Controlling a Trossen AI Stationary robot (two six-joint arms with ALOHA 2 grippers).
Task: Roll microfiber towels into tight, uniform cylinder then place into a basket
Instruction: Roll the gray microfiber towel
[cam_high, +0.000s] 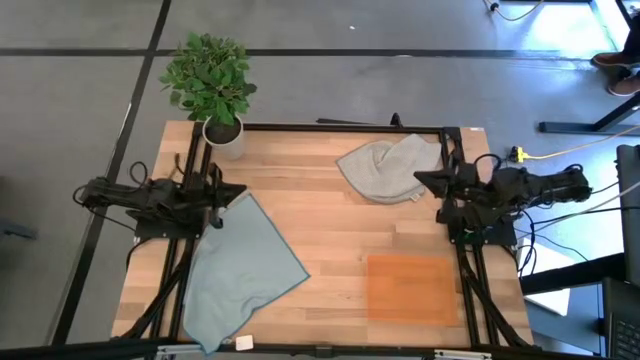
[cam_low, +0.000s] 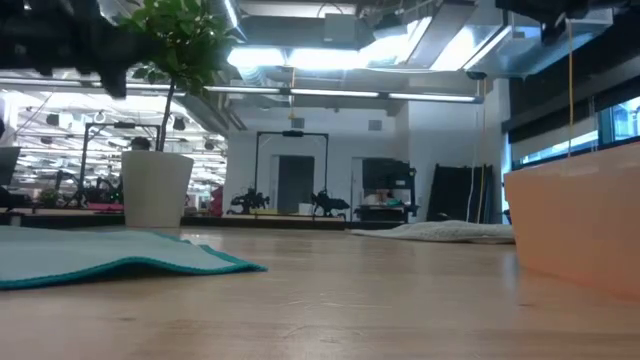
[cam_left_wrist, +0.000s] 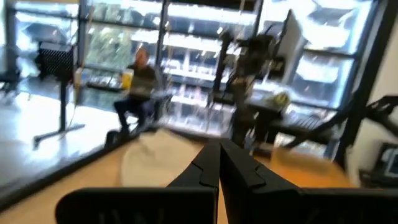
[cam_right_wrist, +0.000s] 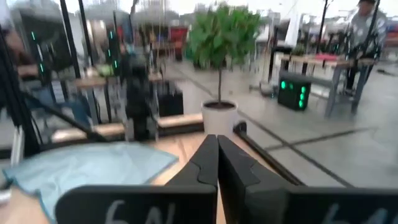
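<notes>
Towels: pale blue-grey microfiber cloth (cam_high: 240, 270) lies spread flat on the left half of the pale wooden tabletop (cam_high: 330, 235), one corner reaching toward the left arm, so an edge is there to start a roll; light grey-beige microfiber cloth (cam_high: 385, 168) sits crumpled in a loose heap at the far right, near the right arm, and would likely need flattening first
Basket: shallow orange-brown rectangular basket (cam_high: 411, 288) stands on the near right of the table, well apart from both cloths and with nothing visible in it, a drop-off spot that leaves the middle open for rolling
Left gripper: dark two-finger left gripper (cam_left_wrist: 219, 163) hangs at the left table edge, just beside the blue-grey cloth's far corner; its fingers are pressed together and hold nothing
Right gripper: dark two-finger right gripper (cam_right_wrist: 217, 158) waits at the right edge, beside the grey-beige heap; its fingers are pressed together too, with nothing between them
Bystander: green leafy plant in a white pot (cam_high: 222, 133) occupies the far left corner, out of the working area
Progress: by the look of it no cloth is rolled yet, so the task seems to be at its very start
</notes>
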